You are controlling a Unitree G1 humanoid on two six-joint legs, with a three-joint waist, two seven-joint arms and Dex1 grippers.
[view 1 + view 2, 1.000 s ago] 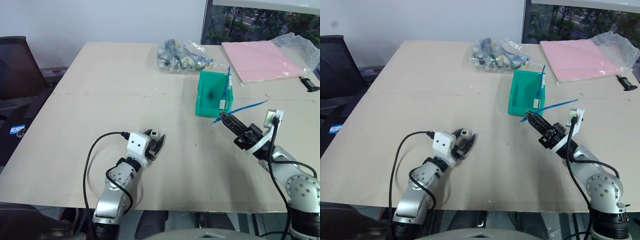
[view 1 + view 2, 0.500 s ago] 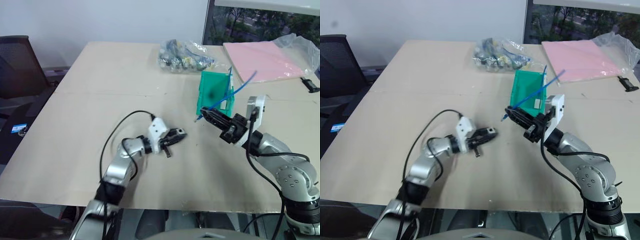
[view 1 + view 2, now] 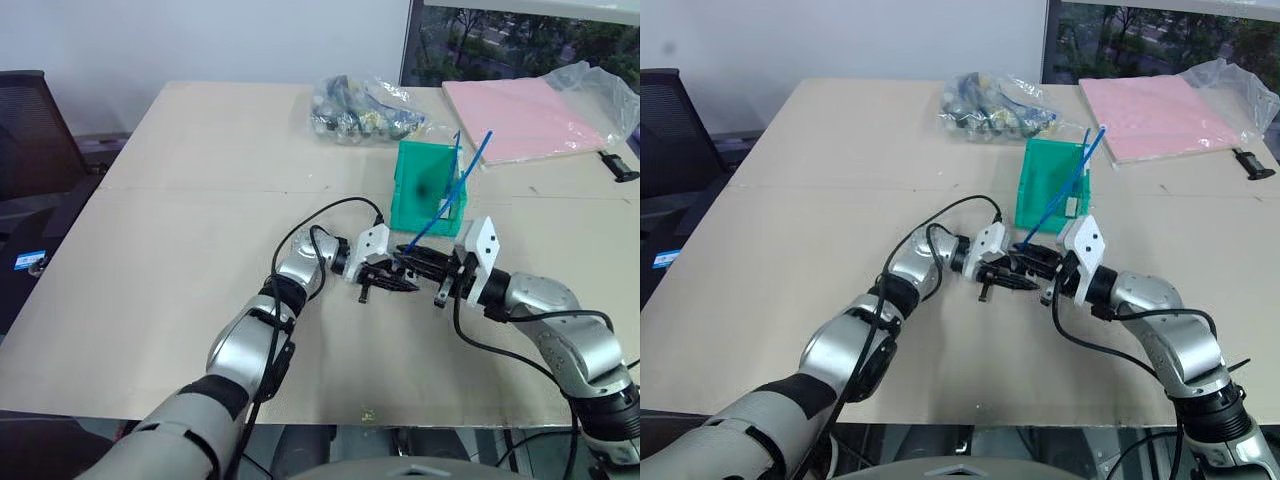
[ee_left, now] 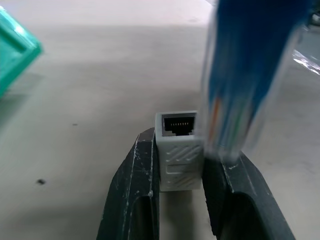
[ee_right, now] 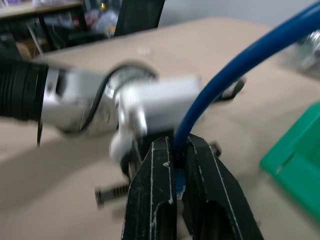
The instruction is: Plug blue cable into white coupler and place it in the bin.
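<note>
left claw (image 3: 392, 276) clamped, aimed rightward | right claw (image 3: 415, 262) clamped (tips nearly meeting), aimed leftward

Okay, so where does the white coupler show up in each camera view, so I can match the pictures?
Left eye view: the white coupler sits between the two grippers, just in front of the bin.
Right eye view: same spot, at picture centre, before the bin.
Left wrist view: centre, clamped between the black fingers, socket facing the camera.
Right wrist view: cannot pick it out.
Shared landmark: the green bin.
</note>
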